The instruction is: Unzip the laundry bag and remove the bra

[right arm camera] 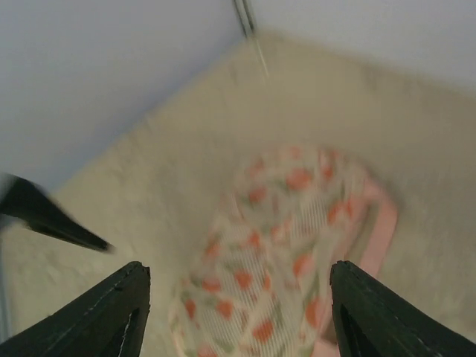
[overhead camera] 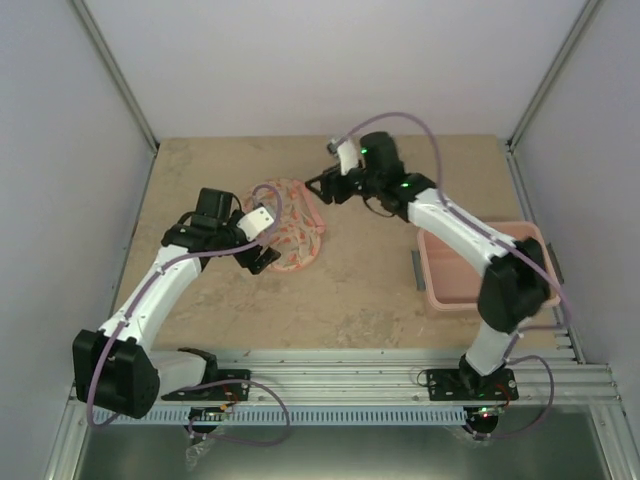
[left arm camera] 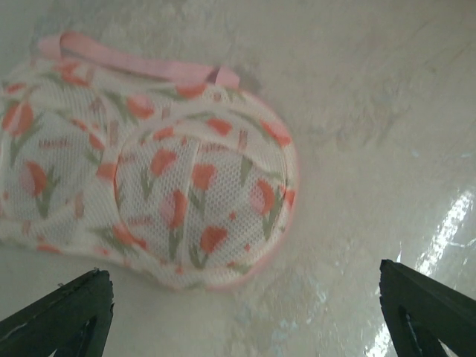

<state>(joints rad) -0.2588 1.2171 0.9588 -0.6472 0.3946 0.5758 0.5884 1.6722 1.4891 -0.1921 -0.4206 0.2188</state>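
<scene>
Laundry bag lies closed and flat on the table between left gripper and right gripper, both spread and empty; judged light, soft mesh, liable to slide, best pinned on one lobe and taken at the pink rim.

On table, left of centre, lay laundry bag, flat. Beside its near-left edge sat left gripper; beside its far-right edge, right gripper. At table's right side stood tub, well apart from bag.
</scene>
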